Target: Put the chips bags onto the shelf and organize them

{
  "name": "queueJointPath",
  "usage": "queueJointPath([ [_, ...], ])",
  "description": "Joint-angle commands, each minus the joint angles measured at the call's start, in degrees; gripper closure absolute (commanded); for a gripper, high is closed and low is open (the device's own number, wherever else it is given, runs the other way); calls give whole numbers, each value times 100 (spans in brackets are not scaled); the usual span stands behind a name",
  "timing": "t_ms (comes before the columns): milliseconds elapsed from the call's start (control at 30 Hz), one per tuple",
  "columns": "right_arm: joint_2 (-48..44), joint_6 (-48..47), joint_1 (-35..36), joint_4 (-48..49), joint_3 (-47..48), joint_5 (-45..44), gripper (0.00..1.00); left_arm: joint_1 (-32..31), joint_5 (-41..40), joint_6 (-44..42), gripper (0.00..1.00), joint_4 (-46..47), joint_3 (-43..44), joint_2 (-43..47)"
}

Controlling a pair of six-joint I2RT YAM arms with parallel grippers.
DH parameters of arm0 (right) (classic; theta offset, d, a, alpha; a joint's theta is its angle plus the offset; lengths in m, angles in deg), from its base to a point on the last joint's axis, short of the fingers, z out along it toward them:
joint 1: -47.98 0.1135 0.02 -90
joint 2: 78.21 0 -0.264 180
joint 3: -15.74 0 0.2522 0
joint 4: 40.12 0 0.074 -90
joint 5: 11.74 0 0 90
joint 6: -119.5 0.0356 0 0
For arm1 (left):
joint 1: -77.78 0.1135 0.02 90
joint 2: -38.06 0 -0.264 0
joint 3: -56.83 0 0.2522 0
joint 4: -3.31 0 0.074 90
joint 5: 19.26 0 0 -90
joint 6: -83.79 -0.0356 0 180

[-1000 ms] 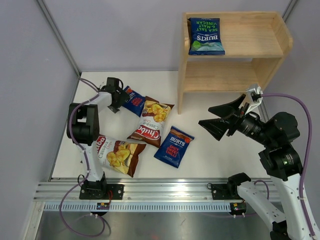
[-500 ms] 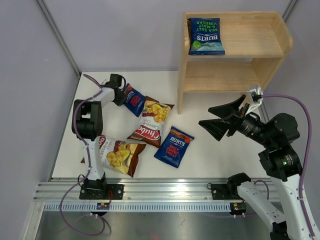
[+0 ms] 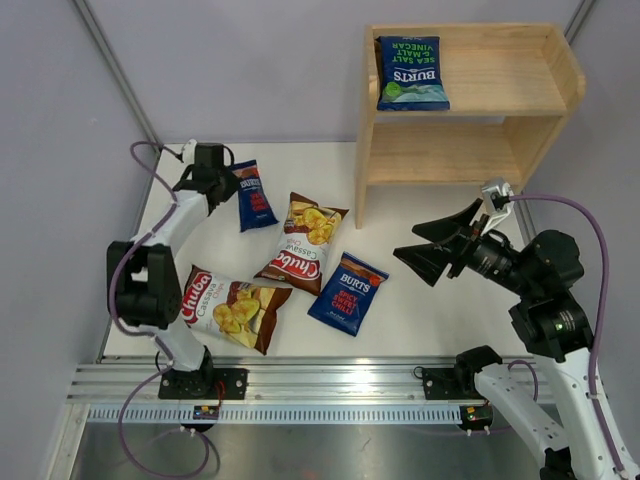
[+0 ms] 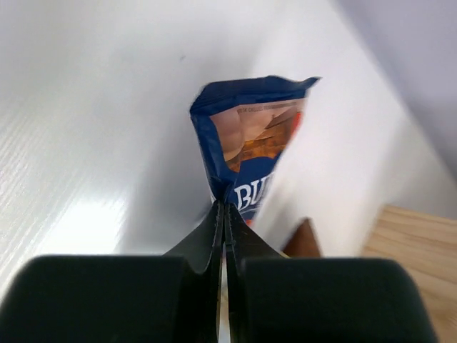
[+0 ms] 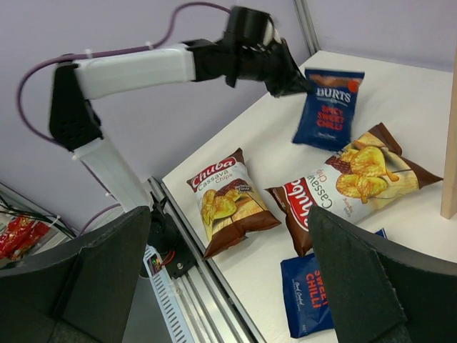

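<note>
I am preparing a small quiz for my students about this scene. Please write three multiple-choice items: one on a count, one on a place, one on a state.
1. How many Chuba bags lie on the table?
A. one
B. two
C. three

2. Where is the green Burts bag?
A. on the top tier of the shelf
B. on its lower tier
C. on the table

3. What is the state of the left gripper?
A. open over a Chuba bag
B. shut on a red Burts bag
C. shut on nothing

Answers:
1 B: both lie flat, left of the shelf.
2 A: it rests on the upper board.
3 B: the left wrist view shows the fingers pinching the bag's edge.
</note>
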Motion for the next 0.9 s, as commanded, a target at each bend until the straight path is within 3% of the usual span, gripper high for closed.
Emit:
queueJointPath([
  [0, -65, 133, 30, 305, -180, -53, 1, -13, -31, -245, 100, 706, -283, 1040],
  [200, 5, 615, 30, 901, -724, 16, 1, -22, 469, -456, 100, 873, -767, 2322],
  [300, 136, 1229, 22, 1639, -1146, 279, 1, -109, 874, -465, 100, 873, -846, 2946],
  [433, 452, 2310, 30, 4128, -2050, 562, 1, -426, 1198, -342, 100, 821, -900, 3798],
  [533, 873, 3076, 39, 5520, -2754, 439, 1, -803, 1226, -27, 100, 908, -978, 4397],
  [600, 1189, 3252, 187, 5893, -2825, 186, 0, -1155, 1174, 299, 100, 1013, -1049, 4636],
  [867, 1911, 2876, 1435, 7186, -2992, -834, 1, -2543, 514, 1019, 100, 1505, -1031, 5120],
])
